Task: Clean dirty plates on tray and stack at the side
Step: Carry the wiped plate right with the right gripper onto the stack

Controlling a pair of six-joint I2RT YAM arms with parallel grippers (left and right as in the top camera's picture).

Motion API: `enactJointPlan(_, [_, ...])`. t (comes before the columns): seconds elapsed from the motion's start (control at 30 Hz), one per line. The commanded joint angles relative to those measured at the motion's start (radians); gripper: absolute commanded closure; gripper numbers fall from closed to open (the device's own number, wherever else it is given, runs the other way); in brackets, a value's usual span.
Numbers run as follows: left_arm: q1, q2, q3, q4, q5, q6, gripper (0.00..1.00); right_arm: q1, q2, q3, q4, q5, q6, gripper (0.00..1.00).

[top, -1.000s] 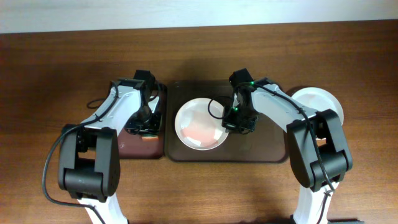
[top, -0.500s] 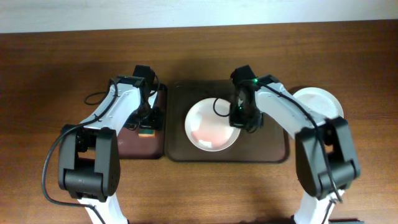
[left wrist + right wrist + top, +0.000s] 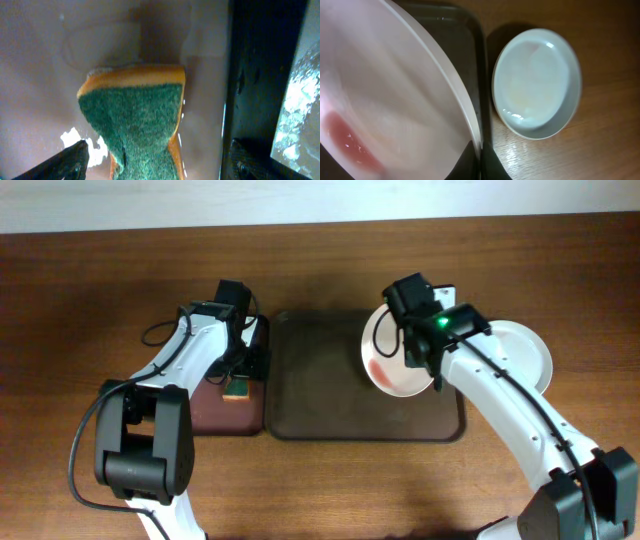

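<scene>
The right hand (image 3: 408,348), clamped on the smeared plate (image 3: 385,367), is holding it tilted over the tray (image 3: 320,405). The left hand (image 3: 238,372), open around the sponge (image 3: 237,388), should wipe next.

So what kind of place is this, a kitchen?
Probably a robot practice bench, not a real kitchen: a wooden table, a red-smeared plate held over a brown tray, and a green sponge.

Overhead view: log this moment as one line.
left gripper: open at sponge, over maroon tray | right gripper: shut on smeared plate, tilted above brown tray | second plate: on table beside brown tray
</scene>
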Motion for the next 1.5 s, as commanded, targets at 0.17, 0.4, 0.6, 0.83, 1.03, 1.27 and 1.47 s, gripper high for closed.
enactJointPlan(0.17, [-0.005, 0.087, 0.014, 0.046, 0.011, -0.007, 0.39, 0.205, -0.028, 0.021, -0.003, 0.475, 0.002, 0.96])
enactJointPlan(0.4, [-0.005, 0.081, 0.031, 0.050, 0.011, -0.007, 1.00, 0.208, -0.028, 0.021, -0.002, 0.480, 0.028, 0.96])
enactJointPlan(0.6, [0.001, -0.026, 0.120, -0.044, 0.012, -0.007, 0.18, -0.023, -0.028, 0.021, 0.021, 0.033, 0.150, 0.96])
enactJointPlan(0.83, [0.001, -0.035, 0.119, -0.114, 0.012, -0.007, 0.09, -0.561, -0.027, 0.021, 0.023, -0.618, 0.140, 0.96])
enactJointPlan(1.03, [0.001, -0.035, 0.119, -0.114, 0.012, -0.007, 0.09, -0.906, -0.024, -0.028, 0.005, -0.663, 0.027, 0.96])
enactJointPlan(1.27, [0.001, -0.035, 0.119, -0.114, 0.012, -0.007, 0.08, -0.982, -0.019, -0.191, 0.183, -0.665, 0.028, 0.80])
enactJointPlan(1.47, [0.069, -0.066, 0.122, -0.068, 0.098, -0.082, 0.00, -0.854, -0.019, -0.190, 0.182, -0.924, -0.257, 0.17])
